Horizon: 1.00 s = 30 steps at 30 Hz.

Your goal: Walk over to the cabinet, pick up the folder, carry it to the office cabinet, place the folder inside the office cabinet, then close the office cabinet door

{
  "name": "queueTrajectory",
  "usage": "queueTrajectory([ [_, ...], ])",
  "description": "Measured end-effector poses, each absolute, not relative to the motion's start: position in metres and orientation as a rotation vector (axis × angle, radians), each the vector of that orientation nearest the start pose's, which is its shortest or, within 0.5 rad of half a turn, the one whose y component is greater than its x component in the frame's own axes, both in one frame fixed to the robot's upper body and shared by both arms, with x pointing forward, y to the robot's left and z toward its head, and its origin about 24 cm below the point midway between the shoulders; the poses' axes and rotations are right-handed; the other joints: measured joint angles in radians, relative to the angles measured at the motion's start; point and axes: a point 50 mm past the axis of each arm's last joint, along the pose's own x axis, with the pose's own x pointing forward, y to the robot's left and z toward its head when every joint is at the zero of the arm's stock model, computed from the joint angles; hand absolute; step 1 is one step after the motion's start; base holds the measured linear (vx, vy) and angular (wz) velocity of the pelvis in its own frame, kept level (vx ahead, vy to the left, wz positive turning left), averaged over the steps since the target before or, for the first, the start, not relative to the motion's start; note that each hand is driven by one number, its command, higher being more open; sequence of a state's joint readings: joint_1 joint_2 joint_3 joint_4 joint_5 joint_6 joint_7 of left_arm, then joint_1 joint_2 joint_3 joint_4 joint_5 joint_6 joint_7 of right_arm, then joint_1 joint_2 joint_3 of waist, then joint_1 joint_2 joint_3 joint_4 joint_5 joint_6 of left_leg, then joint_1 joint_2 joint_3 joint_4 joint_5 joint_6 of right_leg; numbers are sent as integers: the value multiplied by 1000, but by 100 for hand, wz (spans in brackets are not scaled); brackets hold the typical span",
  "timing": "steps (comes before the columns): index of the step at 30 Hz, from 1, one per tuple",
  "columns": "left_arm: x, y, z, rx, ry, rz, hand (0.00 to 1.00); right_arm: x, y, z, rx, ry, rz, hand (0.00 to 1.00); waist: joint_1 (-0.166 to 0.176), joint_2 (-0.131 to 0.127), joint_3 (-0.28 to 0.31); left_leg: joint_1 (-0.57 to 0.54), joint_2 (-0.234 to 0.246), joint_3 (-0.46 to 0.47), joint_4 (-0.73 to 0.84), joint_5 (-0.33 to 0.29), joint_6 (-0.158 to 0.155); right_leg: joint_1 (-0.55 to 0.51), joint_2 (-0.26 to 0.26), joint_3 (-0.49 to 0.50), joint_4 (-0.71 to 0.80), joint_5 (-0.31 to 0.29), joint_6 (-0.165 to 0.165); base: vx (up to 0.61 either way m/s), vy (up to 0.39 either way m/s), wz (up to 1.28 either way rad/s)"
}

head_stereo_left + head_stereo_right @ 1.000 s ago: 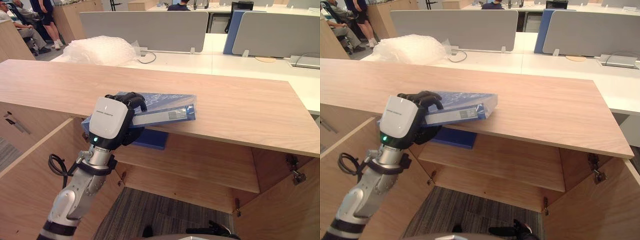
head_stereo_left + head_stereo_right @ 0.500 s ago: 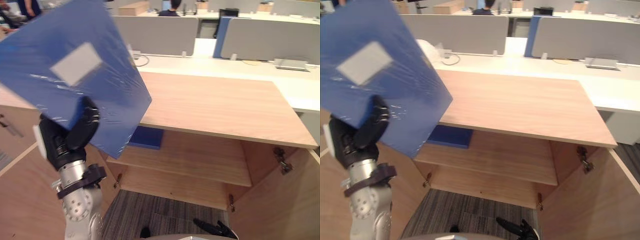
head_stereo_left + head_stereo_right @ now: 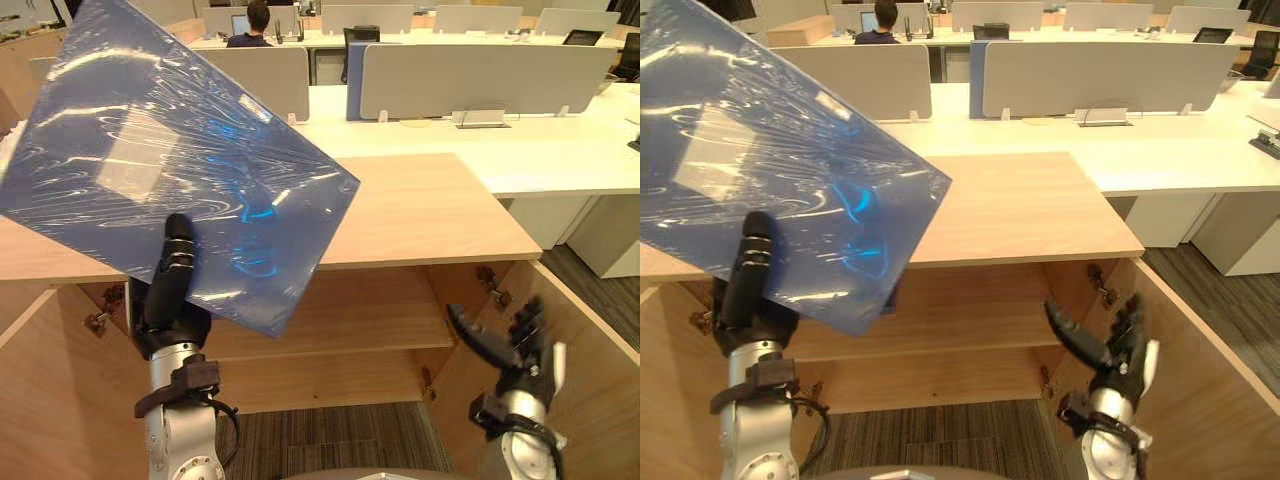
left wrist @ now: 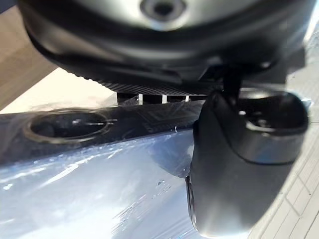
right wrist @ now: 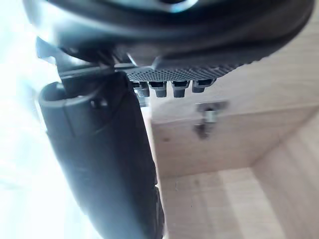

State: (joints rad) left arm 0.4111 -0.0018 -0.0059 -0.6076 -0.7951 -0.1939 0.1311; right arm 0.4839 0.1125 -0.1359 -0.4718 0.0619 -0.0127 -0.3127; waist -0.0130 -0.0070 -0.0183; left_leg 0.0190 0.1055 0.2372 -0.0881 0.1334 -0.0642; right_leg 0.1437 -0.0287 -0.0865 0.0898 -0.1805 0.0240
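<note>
Nearest the camera, the robot's left hand (image 3: 168, 315) grips a blue folder (image 3: 200, 170) by its lower edge, the thumb (image 3: 177, 255) lying flat up the front cover and the fingers hidden behind it. The left wrist view shows that thumb (image 4: 239, 164) pressed onto the folder's glossy plastic film (image 4: 94, 194). The folder is held aloft and tilted, clear of every surface, one corner pointing down over the left front edge of the cabinet top (image 3: 430, 210). A pale label (image 3: 135, 165) sits on its cover under the wrinkled film.

At the lower right, the right hand (image 3: 512, 362) hovers empty, fingers spread and thumb out, just in front of the cabinet's open right door (image 3: 590, 380). Its wrist view looks into the bare wooden interior, where a metal hinge (image 5: 207, 117) is fixed to the inner wall.

The office cabinet stands open at both sides: the left door (image 3: 50, 390) swings towards the camera, and a wooden shelf (image 3: 370, 315) runs across the inside, partly hidden by the folder. Hinges (image 3: 490, 285) show at the right front edge of the opening. Grey striped carpet (image 3: 340, 450) lies below.

Behind the cabinet runs a white desk (image 3: 520, 150) with grey divider screens (image 3: 480, 80). At the far desks a person (image 3: 256, 25) sits with their back to the camera.
</note>
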Motion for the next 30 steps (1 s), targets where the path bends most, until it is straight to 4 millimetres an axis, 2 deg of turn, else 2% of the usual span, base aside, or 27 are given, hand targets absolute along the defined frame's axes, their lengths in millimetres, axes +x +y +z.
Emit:
queueTrajectory([
  [3, 167, 181, 108, -787, -363, 170, 0, 162, -208, 90, -74, -182, -600, 100, -11, 7, -8, 7, 1, 15, 0, -4, -5, -4, 3, 19, 2, 0, 0, 7, -7, -18],
  [4, 168, 180, 108, -782, -364, 155, 0, 174, -207, 106, -106, -269, -593, 100, -18, 11, -10, 9, 4, 22, 0, -5, -6, -8, 5, 29, 6, 0, 0, -20, -9, -19],
  [5, 169, 180, 109, -776, -365, 145, 0, 180, -206, 114, -107, -314, -591, 100, -20, 14, -12, 9, 5, 26, 0, -5, -6, -10, 6, 33, 8, 0, 0, -31, -11, -18],
  [6, 174, 179, 109, -751, -366, 109, 0, 191, -202, 135, -99, -429, -580, 100, -19, 20, -15, 8, 8, 30, 0, -5, -6, -18, 8, 38, 15, 0, 0, -31, -11, -10],
  [9, 187, 176, 110, -706, -368, 39, 0, 207, -192, 168, -29, -625, -508, 100, -17, 25, -17, 8, 9, 29, 0, -5, -6, -20, 9, 39, 20, 0, 0, -22, -8, -2],
  [11, 192, 174, 110, -684, -373, 14, 0, 210, -188, 180, 23, -697, -447, 100, -14, 25, -17, 9, 7, 28, 1, -5, -6, -20, 9, 39, 22, 0, 0, 0, 0, 0],
  [14, 199, 173, 113, -664, -385, -10, 0, 215, -182, 192, 126, -767, -315, 100, -15, 25, -17, 10, 5, 26, 1, -5, -5, -18, 6, 37, 24, -1, 1, 0, 0, 0],
  [17, 203, 171, 117, -652, -401, -34, 0, 223, -179, 197, 105, -780, -242, 100, -16, 28, -15, 14, 2, 23, 0, -3, -4, -13, 4, 34, 26, -1, 2, 0, 0, 0],
  [21, 207, 165, 121, -651, -416, -88, 0, 236, -175, 195, 132, -749, -154, 100, -17, 30, -14, 24, -3, 14, 0, -2, -2, 2, 1, 25, 26, -3, 4, -35, -3, 7],
  [27, 214, 159, 129, -587, -448, -169, 0, 255, -152, 190, 194, -678, 107, 100, -19, 31, -13, 18, -6, -1, 0, 7, 8, 2, 1, 9, 29, -2, 4, -41, -5, 8],
  [30, 215, 162, 126, -571, -438, -159, 0, 261, -146, 191, 229, -652, 218, 100, -18, 29, -12, 16, -9, -4, 0, 9, 11, 2, 1, 6, 30, -1, 5, -16, 0, 2],
])
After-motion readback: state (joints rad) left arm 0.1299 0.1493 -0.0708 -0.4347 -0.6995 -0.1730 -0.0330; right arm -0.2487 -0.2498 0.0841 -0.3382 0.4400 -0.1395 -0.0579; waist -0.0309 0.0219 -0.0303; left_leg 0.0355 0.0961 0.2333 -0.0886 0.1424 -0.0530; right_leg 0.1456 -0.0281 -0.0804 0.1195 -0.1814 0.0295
